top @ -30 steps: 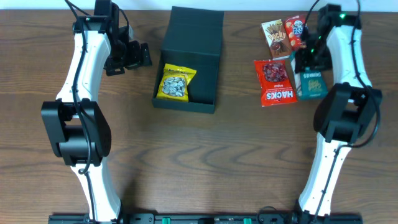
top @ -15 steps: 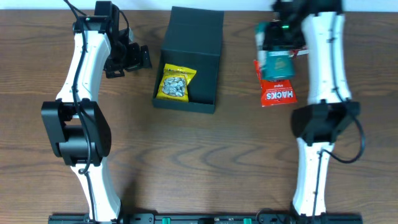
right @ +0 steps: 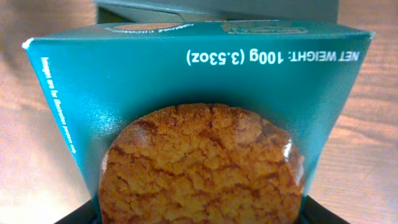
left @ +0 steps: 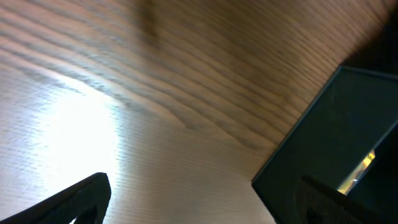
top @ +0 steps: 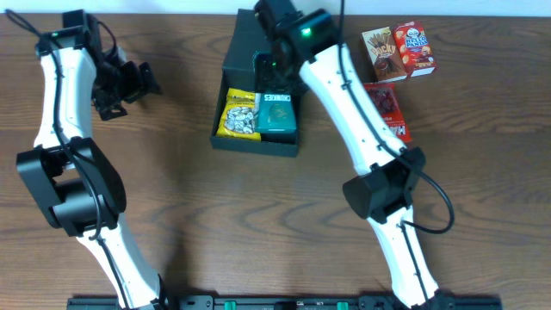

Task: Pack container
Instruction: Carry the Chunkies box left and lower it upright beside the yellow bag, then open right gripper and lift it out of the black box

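Over the container (top: 254,145), right end effector (top: 275,84) grips the teal cookie packet (top: 277,114); left end effector (top: 129,82) stands open.

Looks like a robotics lab: white arms (top: 353,108) fixed at a wooden table (top: 258,224)

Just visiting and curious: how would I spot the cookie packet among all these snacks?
Find the dark box at the table's far edge. One packet sits inside; yours is the teal packet held above it on the right, picturing a cookie, not the yellow packet.
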Motion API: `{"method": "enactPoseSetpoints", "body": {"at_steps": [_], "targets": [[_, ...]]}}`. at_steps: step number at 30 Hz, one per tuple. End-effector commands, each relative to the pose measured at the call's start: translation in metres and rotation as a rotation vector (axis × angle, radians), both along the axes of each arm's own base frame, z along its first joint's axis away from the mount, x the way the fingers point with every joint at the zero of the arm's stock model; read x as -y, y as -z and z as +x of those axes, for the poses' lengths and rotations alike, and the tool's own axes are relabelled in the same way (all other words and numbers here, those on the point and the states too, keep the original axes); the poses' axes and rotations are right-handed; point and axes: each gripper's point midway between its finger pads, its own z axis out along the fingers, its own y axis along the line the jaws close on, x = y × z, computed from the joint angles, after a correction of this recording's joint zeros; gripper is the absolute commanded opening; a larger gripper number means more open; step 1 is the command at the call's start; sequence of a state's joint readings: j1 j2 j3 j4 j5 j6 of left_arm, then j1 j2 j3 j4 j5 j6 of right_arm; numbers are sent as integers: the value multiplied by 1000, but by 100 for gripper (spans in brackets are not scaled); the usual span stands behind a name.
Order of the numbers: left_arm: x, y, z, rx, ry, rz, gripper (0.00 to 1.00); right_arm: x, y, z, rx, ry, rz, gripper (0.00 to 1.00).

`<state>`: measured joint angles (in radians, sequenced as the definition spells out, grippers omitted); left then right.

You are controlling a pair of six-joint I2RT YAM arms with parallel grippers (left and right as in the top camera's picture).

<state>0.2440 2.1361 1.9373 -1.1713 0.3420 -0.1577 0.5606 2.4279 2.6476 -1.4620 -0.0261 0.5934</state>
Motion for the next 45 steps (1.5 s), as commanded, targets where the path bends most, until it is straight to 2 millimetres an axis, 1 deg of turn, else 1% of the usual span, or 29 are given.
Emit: {"method": "enactPoseSetpoints", "body": {"at_steps": [1,3,13,15,16,18,19,20,22,29,33,37,38,39,41,42,43,45], "targets": [[1,1,-1,-6,-12,-28,95,14,3,6,46,208,-75,41],[0,1,-1,-6,-13,-28,95,15,12,5,37,238,-94,41],[0,1,0,-4,-12,-27,95,21,61,-4,-48,246,-162,38],[0,1,0,-4,-12,-28,95,23,69,-7,-61,244,-173,39],[0,1,0,-4,-12,-28,95,23,72,-8,-67,243,-177,43],[0,1,0,-4,-12,-28,95,24,74,-8,-69,228,-185,58],[0,1,0,-4,-12,-28,95,24,74,-8,-67,214,-187,71],[0,1,0,-4,-12,-28,95,23,73,-7,-62,201,-187,76],[0,1,0,-4,-12,-28,95,22,72,-3,-45,180,-186,76],[0,1,0,-5,-12,-28,95,22,70,9,-13,195,-160,73],[0,1,0,-5,-12,-28,95,22,69,15,7,196,-146,77],[0,1,0,-5,-12,-28,95,23,69,16,8,187,-149,73],[0,1,0,-5,-12,-28,95,23,69,15,5,179,-151,70],[0,1,0,-6,-12,-28,95,22,69,14,-3,171,-149,65],[0,1,0,-6,-12,-27,95,18,70,8,-26,127,-135,43],[0,1,0,-6,-12,-28,95,16,71,5,-38,109,-134,29],[0,1,0,-6,-12,-28,96,16,72,2,-48,99,-141,19],[0,1,0,-5,-12,-28,95,17,73,-2,-54,92,-159,4]]}}
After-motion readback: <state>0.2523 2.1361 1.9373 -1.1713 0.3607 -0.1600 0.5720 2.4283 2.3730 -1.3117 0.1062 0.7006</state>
